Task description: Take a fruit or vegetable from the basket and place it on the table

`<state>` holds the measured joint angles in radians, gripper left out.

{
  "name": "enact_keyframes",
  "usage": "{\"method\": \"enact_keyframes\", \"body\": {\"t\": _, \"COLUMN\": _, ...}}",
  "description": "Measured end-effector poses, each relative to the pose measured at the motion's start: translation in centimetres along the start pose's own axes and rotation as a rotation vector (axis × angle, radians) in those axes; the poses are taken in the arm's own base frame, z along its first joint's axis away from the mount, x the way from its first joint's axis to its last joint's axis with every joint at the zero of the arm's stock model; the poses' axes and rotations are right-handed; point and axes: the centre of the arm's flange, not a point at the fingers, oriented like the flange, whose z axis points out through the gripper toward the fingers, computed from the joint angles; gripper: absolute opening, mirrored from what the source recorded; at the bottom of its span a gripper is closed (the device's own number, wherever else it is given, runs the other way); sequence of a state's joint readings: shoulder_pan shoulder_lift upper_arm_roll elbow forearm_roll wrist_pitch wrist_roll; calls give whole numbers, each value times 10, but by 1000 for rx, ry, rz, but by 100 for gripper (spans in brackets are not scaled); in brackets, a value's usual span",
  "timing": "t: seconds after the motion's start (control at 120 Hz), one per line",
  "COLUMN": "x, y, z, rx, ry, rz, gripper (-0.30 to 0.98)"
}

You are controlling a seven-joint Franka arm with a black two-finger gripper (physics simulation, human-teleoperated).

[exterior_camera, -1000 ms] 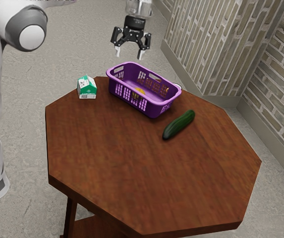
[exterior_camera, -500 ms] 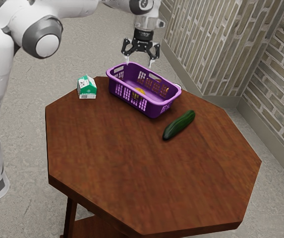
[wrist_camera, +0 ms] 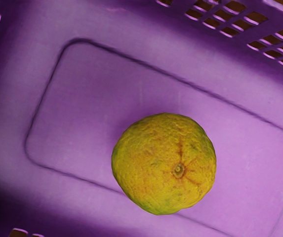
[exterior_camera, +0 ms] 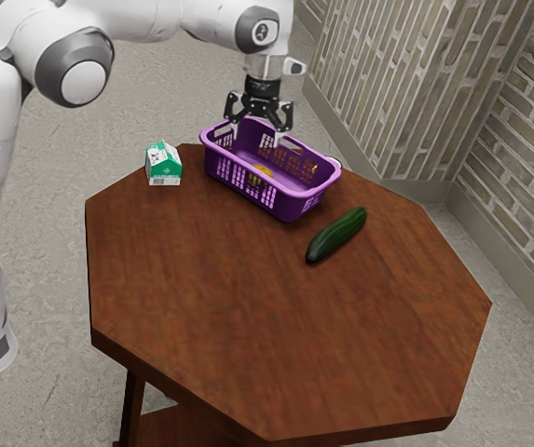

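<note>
Over the mouth of the purple plastic basket with latticed sides (exterior_camera: 290,203), the black two-finger end effector (exterior_camera: 257,139) is lower than it was half a second ago. Then its tips were up around the far rim in the exterior view; now they have dropped and shifted slightly toward that view's left, so the move reads as a descent into the basket rather than travel toward it. Its fingers stand spread, with nothing between them.

The round, rough-skinned yellow-green citrus fruit (wrist_camera: 164,164) lies on the basket's floor, stem scar showing, apart from the walls around it. It has not shifted in the exterior view, and neither has the basket, so the target is just where the approach needs it.

I judge this to be the last part of the reach, with the grasp and the carry to the octagonal reddish-brown wooden counter (exterior_camera: 239,317) yet to come. The next move likely calls for a little more centring over the fruit, then a straight drop; a slanted one could catch the rim or roll the fruit. The long dark-green cucumber (exterior_camera: 337,235) and the green-and-white carton (exterior_camera: 164,165) rest outside the basket, unmoved, leaving wide bare wood for setting down.
</note>
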<state>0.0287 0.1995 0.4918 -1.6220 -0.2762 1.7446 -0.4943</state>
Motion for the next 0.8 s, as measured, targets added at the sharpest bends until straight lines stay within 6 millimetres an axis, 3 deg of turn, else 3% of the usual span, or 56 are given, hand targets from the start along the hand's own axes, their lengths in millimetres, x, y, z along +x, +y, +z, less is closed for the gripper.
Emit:
{"method": "enact_keyframes", "body": {"t": 0.4, "x": -5, "y": -2, "z": 21, "rx": -7, "ry": -16, "rz": 89, "gripper": 69}}
{"method": "enact_keyframes", "body": {"t": 0.617, "x": 7, "y": -11, "z": 36, "rx": -8, "ry": -19, "rz": 86, "gripper": 69}}
{"method": "enact_keyframes", "body": {"t": 0.8, "x": 14, "y": -4, "z": 49, "rx": -11, "ry": -2, "rz": 120, "gripper": 69}}
